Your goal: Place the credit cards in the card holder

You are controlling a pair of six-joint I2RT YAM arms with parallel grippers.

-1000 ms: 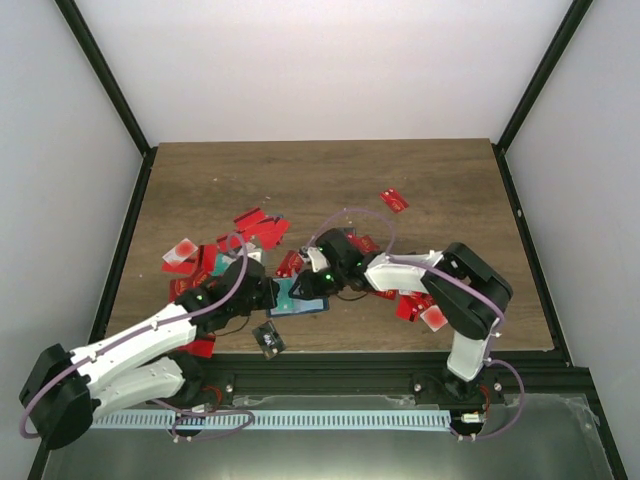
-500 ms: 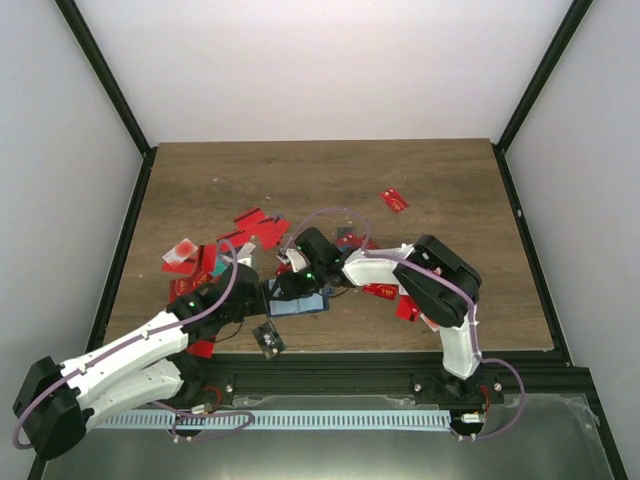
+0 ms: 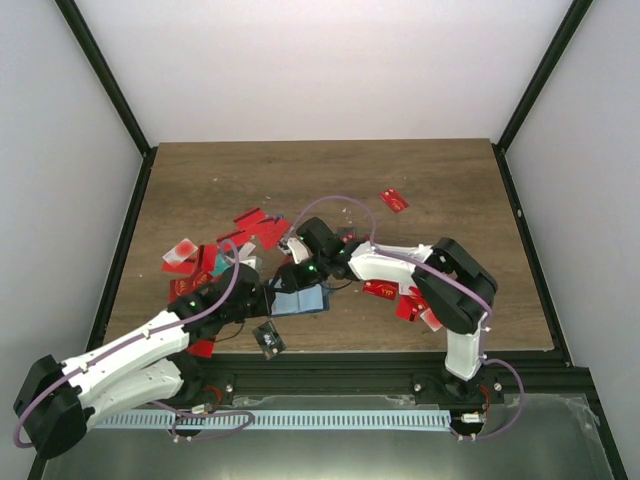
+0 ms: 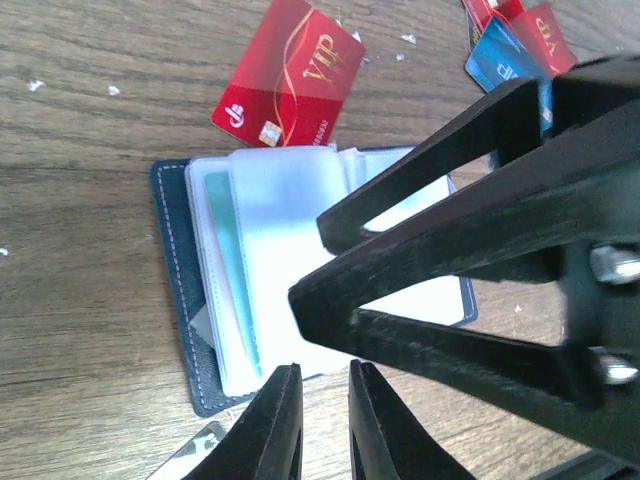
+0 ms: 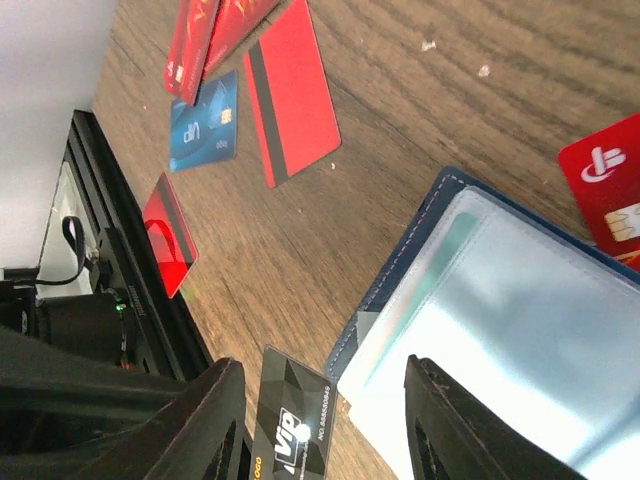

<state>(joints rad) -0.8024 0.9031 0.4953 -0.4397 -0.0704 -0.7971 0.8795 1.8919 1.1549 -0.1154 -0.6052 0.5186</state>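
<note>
Hovering part-open and empty over the card holder (image 5: 405,262), right end effector (image 5: 325,400) could snag its clear sleeves (image 5: 520,330); left end effector (image 4: 322,385), nearly closed on nothing, may not pin it.

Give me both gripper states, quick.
Left gripper: nearly shut at the card holder's edge; holding nothing.
Right gripper: open, holding nothing.
</note>
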